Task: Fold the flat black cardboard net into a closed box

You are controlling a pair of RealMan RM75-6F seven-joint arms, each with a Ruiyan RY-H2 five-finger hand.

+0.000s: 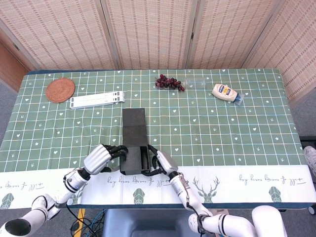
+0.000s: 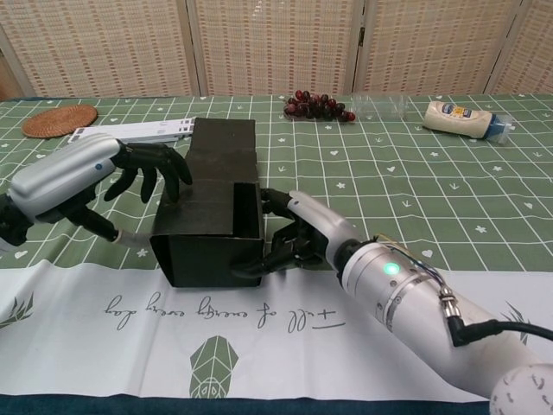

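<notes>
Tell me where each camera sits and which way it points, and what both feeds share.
Head view: high above the near table edge, looking steeply down on the whole table; both forearms show at the bottom.
Chest view: low at the near edge, looking across the table toward the screens; both arms fill the foreground.
Shared: the black box, left hand, right hand, grapes.

Silver-shelled left robot hand [image 2: 82, 177] w/ black fingers, right robot hand [image 2: 304, 229] same, green wrist LED, black cable

Woven folding screens [image 1: 148, 32] behind a table with green patterned cloth [image 1: 222, 128].
</notes>
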